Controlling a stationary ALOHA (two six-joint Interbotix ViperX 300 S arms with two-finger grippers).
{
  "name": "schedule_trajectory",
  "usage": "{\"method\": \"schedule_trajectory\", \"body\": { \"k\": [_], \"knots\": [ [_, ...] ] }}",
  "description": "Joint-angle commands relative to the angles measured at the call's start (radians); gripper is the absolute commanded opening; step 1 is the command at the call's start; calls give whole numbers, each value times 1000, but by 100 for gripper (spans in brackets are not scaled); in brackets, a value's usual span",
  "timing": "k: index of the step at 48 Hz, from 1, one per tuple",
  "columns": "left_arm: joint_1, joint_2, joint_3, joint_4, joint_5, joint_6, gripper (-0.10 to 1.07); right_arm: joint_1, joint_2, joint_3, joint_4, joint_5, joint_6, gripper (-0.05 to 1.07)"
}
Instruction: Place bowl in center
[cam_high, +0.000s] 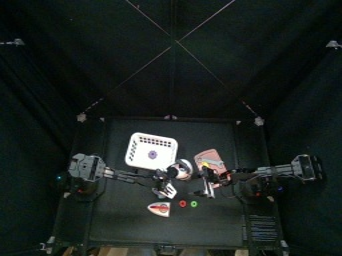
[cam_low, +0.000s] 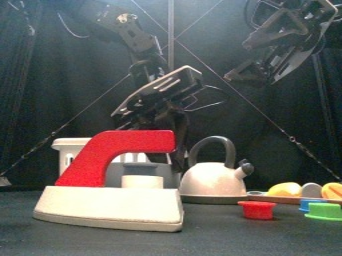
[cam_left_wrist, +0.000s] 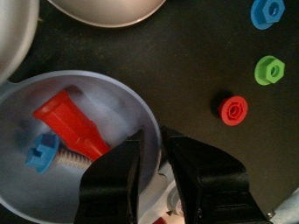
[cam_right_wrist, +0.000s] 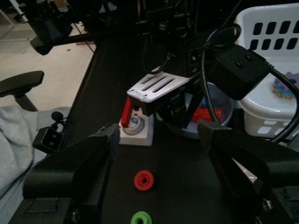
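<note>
We are looking at the black table (cam_left_wrist: 198, 52), where the blue-grey bowl (cam_left_wrist: 117, 96) is sitting right under our left pincer (cam_left_wrist: 158, 140), near the middle. The pincer's jaws are standing apart, one on each side of the bowl's rim and not squeezing, so we are thinking only lifting away is left.

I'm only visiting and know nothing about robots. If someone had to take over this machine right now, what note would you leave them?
Left gripper: down at the rim of the bowl; whether it grips is not clear.
Right gripper: open, empty, held high near the middle.
Bowl: holds a red bolt and a blue piece. It sits under the left arm, beside the red ring and green ring.
Done: bowl appears to be at the center.
Left: confirm the bowl is let go, lift the left arm clear, and check that the bowl rests flat.
</note>
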Motion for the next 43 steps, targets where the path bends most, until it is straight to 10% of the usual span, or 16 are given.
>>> {"method": "schedule_trajectory", "body": {
  "k": [1, 43],
  "knots": [
    [5, -29, -26, 8, -6, 2, 66, 2, -14, -8, 2, -8, -2, 100],
    [-3, -193, 5, 112, -17, 2, 65, -6, -14, -3, -5, -3, -2, 100]
  ]
}}
